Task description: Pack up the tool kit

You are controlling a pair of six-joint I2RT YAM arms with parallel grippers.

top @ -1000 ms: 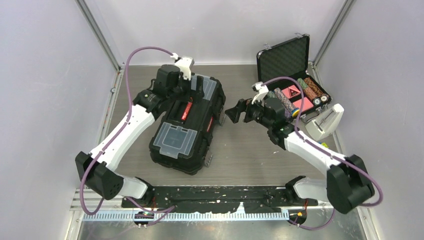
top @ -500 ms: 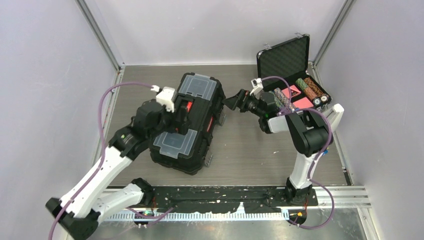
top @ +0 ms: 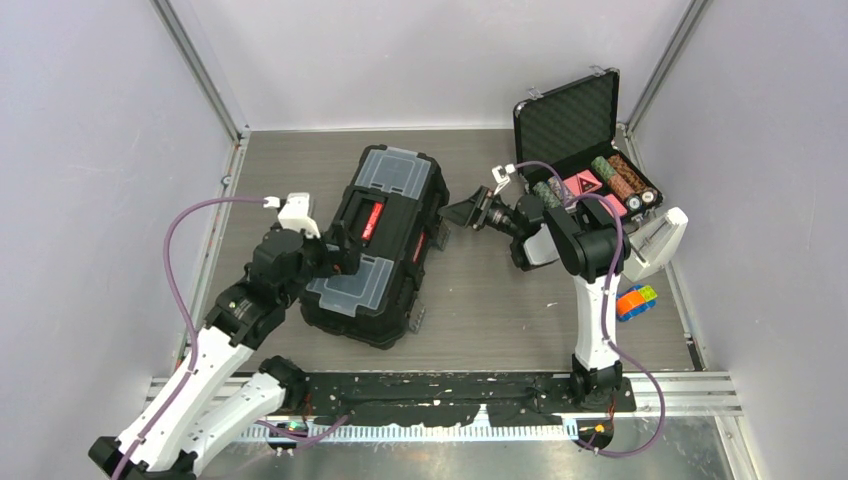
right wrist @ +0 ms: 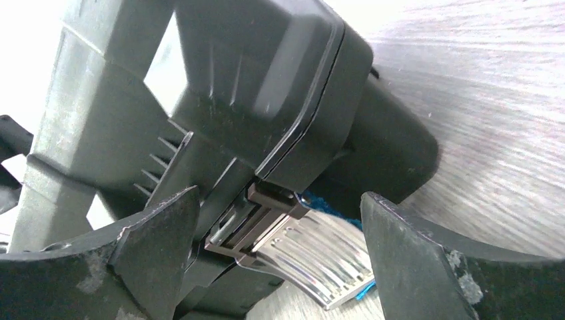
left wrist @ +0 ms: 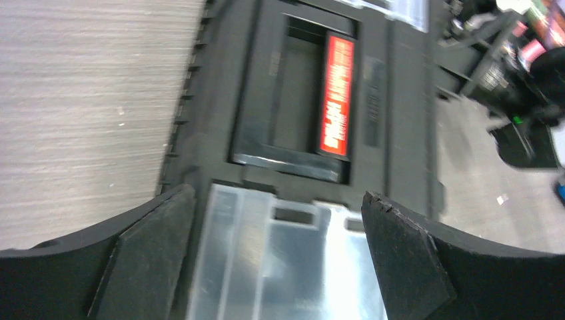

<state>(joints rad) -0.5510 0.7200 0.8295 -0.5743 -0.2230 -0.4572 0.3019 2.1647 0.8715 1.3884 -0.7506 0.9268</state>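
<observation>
- Looking down, we find the toolbox [top: 395, 290] lying lid-up and shut on the counter [top: 500, 310]. It sits beneath the left claw [top: 340, 250] and just ahead of the right claw [top: 462, 213].
- Its shell is black moulded plastic, boxy with rounded corners and ribbed edges, on a grey counter with a wood-grain look.
- A glossy red handle [left wrist: 338, 97] lies flat in a rectangular recess on top, straight ahead of the left claw [left wrist: 276, 200].
- Two flat transparent covers close the top compartments. The near clear lid [left wrist: 286, 267] is right under the left claw, and the far clear lid [top: 393, 168] is beyond the handle. We cannot tell what lies inside either.
- The left claw is spread wide and grips nothing. Its dark, matte, wedge-shaped fingers [left wrist: 150, 260] hang over the near lid.
- The right claw [right wrist: 280, 197] also gapes wide and empty. It frames the toolbox's rounded corner and a shiny ribbed latch [right wrist: 300, 250] below the lid seam.
- Behind the right claw a smaller black case [top: 575, 120] stands open with its foam-lined lid upright. It holds rows of chips [top: 622, 180].
- A multicoloured toy [top: 636, 300] rests on the counter, well behind that claw.
</observation>
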